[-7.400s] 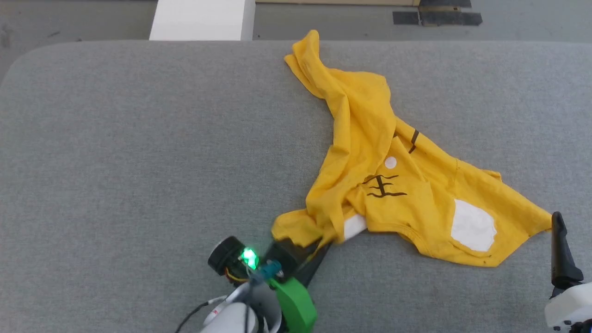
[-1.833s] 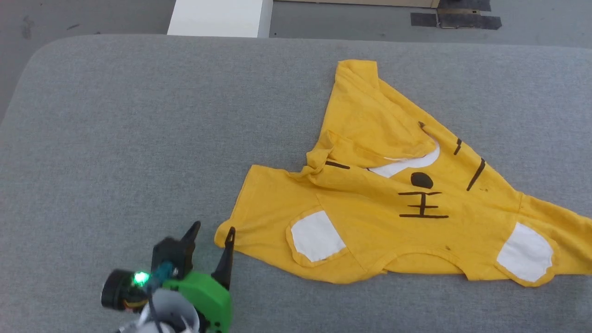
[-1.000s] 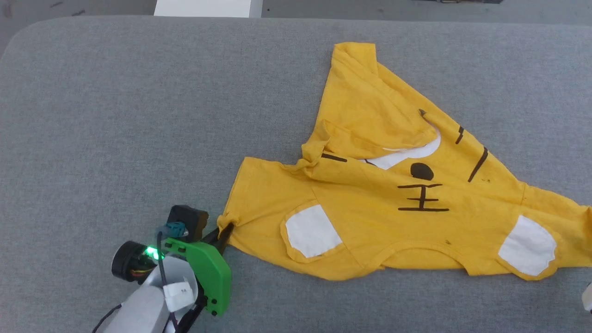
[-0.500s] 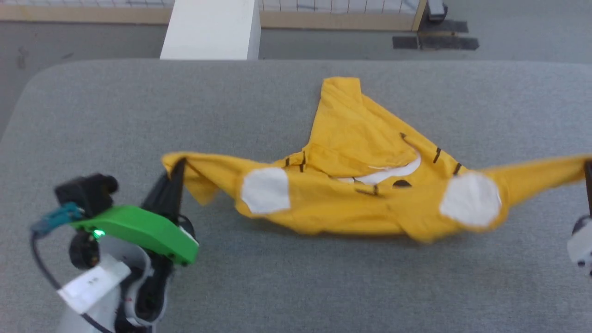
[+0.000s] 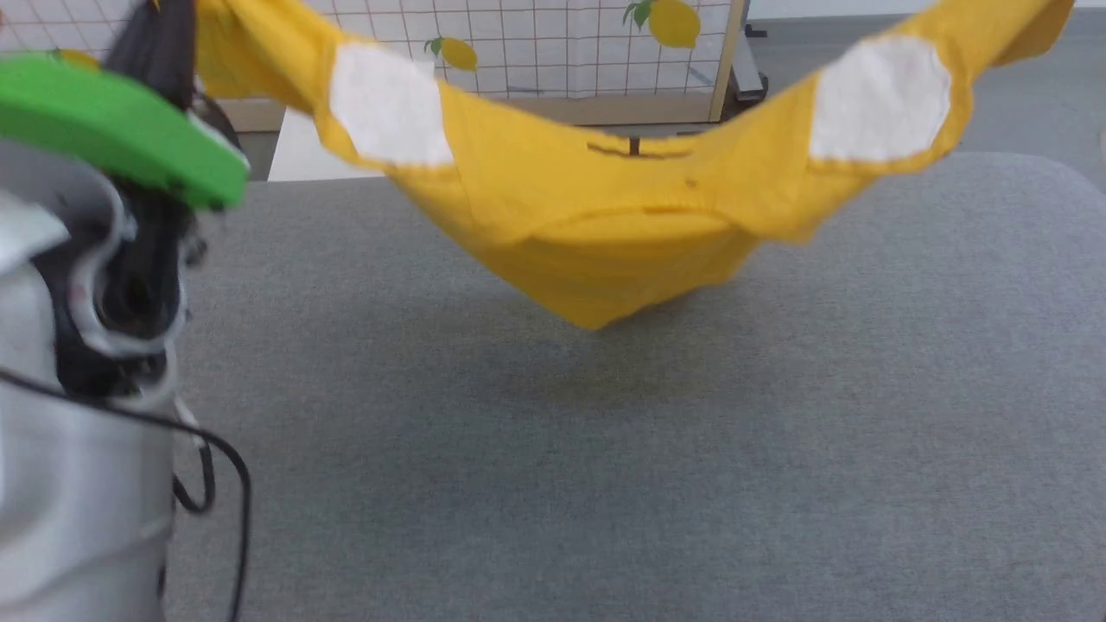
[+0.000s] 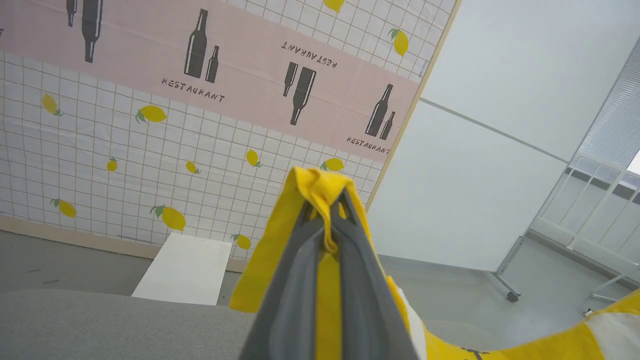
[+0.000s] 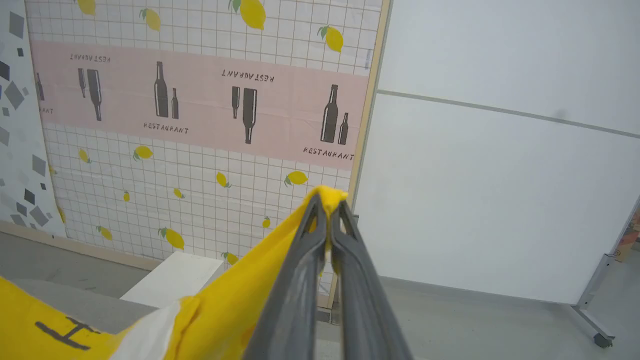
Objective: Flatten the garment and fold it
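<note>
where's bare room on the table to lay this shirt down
The grey table is bare from under the hanging yellow T-shirt to the near edge and out to the right. Crowded at the left: the left forearm and its cable.

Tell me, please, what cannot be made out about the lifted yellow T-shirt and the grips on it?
Head view: the garment runs off the top edge at both ends; blur smears its print.
Head view: whether its lowest fold touches the table.
Left wrist view: the left gripper, shut on bunched cloth, hides which part it pinches.
Right wrist view: the right gripper likewise; the bottom edge crops the cloth.
</note>
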Motion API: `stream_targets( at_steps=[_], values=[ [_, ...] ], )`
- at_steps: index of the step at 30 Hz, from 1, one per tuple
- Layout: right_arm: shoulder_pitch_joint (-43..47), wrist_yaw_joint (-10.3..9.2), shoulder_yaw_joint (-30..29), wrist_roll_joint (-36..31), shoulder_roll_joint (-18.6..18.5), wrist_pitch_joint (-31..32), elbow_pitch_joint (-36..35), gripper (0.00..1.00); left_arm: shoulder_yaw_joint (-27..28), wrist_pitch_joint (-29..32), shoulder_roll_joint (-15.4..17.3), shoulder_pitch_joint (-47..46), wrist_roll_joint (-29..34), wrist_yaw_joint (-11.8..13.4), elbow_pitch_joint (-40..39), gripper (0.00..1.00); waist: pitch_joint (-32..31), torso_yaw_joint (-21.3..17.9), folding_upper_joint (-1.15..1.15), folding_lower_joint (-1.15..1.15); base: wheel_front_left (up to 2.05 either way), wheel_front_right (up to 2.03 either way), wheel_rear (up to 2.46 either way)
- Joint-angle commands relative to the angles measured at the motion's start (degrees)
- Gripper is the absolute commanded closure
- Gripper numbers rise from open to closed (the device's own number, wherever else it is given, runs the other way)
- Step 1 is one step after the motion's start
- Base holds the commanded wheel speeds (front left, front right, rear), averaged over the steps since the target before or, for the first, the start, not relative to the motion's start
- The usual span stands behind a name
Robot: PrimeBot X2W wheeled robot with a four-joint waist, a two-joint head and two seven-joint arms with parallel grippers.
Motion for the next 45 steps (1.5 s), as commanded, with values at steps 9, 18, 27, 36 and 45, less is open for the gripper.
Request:
stream_targets(
  at_steps=[9, 18, 27, 36, 45],
  values=[
    [-15.2, -0.09, 4.5, -0.6, -1.1, 2.7, 9.8, 1.0, -1.4, 9.0, 3.1, -17.6, 1.3, 2.5, 7.4, 1.0, 0.3, -2.1, 0.0, 0.0, 0.0, 0.0, 0.0],
    [-23.9, -0.09, 6.7, -2.9, -0.3, 5.1, 18.9, 1.0, -5.3, 13.5, 3.8, -28.5, 6.8, 7.0, 15.0, 1.0, 6.7, -3.1, 0.0, 0.0, 0.0, 0.0, 0.0],
    [-39.3, -0.09, 9.0, -9.3, 1.2, -1.9, 31.0, 1.0, -8.5, 3.9, 1.2, -45.8, 14.5, 8.0, 26.5, 1.0, 17.7, -3.6, 0.0, 0.0, 0.0, 0.0, 0.0],
    [-53.2, -0.09, 11.4, -15.5, 0.1, -12.0, 41.6, 1.0, -6.2, -12.3, -4.3, -57.8, 14.2, 7.3, 36.6, 1.0, 25.7, -0.7, 0.0, 0.0, 0.0, 0.0, 0.0],
    [-58.5, -0.09, 14.1, -18.4, -3.7, -20.9, 48.3, 1.0, -4.4, -23.6, -6.4, -59.1, 12.1, 4.2, 42.3, 1.0, 34.0, 1.9, 0.0, 0.0, 0.0, 0.0, 0.0]
  ],
)
